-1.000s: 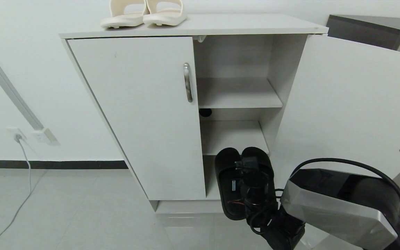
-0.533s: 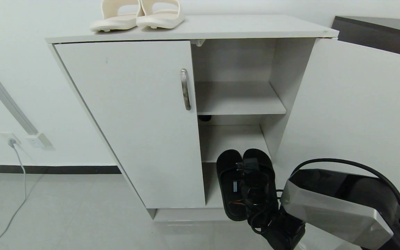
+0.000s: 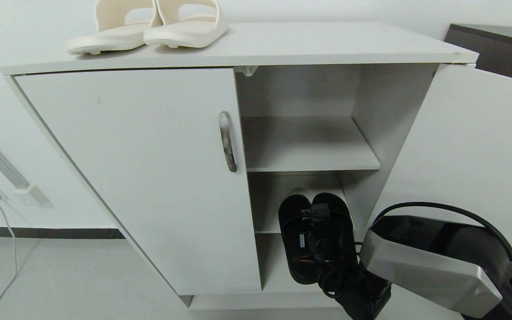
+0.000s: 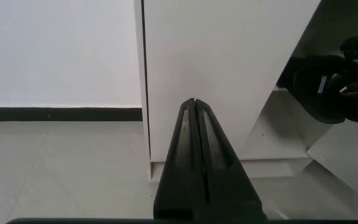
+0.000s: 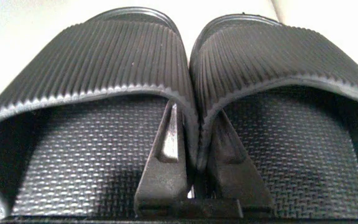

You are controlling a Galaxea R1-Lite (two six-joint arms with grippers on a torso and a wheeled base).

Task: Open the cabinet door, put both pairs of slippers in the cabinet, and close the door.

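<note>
Head view: your right gripper (image 5: pixel 196 118) pinches the ribbed black slippers (image 3: pixel 295 242) before the open cabinet (image 3: pixel 327 44); cream slippers (image 3: pixel 149 29) on top; left gripper (image 4: pixel 194 104) closed.

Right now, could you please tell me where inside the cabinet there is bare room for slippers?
The upper shelf is bare, between the shut left door and the cabinet's right wall. Lower down, the black slippers in the right hand crowd the opening.

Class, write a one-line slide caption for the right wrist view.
Right hand pinches the black slippers together by their inner strap edges.
</note>
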